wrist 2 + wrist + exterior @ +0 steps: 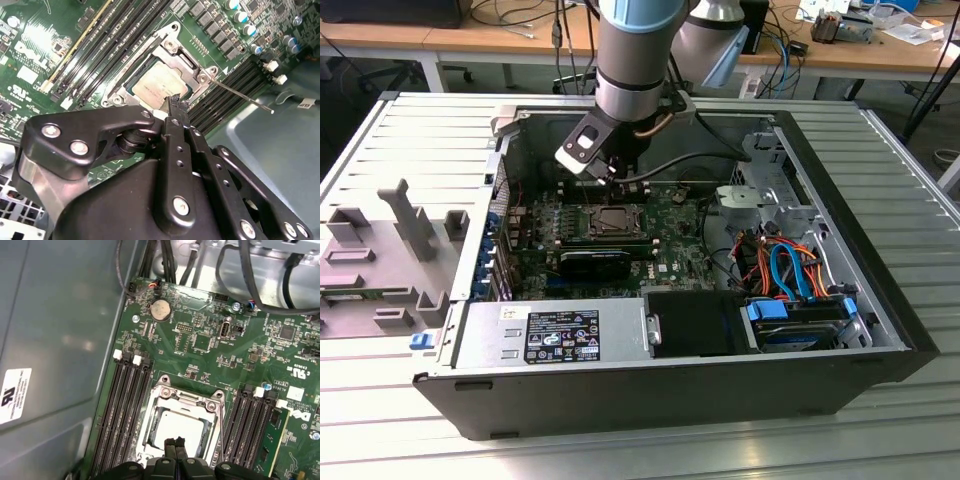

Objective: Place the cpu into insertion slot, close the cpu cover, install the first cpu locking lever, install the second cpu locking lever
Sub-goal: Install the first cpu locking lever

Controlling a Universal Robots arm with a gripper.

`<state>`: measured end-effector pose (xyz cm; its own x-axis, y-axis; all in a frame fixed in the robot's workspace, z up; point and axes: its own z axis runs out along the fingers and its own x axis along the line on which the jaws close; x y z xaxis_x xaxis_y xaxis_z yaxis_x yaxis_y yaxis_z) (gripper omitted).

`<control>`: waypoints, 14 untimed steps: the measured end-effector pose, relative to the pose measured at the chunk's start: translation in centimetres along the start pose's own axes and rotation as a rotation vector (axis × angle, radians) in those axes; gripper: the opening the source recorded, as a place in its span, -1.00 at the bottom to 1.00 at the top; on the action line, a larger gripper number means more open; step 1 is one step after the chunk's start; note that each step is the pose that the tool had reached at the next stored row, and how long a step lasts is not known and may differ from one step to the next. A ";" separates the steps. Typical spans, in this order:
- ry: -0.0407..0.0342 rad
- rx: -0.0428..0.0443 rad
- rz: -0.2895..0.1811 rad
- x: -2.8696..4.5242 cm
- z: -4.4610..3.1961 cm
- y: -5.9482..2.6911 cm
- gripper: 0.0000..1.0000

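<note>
The hand (176,103), pressed shut and holding nothing, is low by the cpu cover (186,400) over the cpu (157,86), so I think it should push down gently and straight.

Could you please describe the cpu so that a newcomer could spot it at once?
Inside the open computer case lies a green circuit board. Between its banks of long black memory slots, below the gripper, sits the metal-rimmed insertion slot. The cpu is the flat pale square in its middle, plain and silvery-grey.
</note>
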<state>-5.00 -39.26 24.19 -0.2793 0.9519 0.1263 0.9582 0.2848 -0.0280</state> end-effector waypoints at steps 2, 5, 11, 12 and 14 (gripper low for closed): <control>-0.0008 0.0033 -0.026 0.00 0.00 0.00 -0.79; -0.0017 0.0077 -0.061 0.00 0.00 0.00 -0.79; -0.0031 0.0139 -0.109 0.00 0.00 0.00 -0.79; -0.0035 0.0159 -0.125 0.00 0.00 0.00 -0.79; -0.0042 0.0191 -0.150 0.00 0.00 0.00 -0.79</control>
<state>-5.00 -39.26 24.19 -0.4197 0.8989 0.1262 0.9042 0.4261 -0.0280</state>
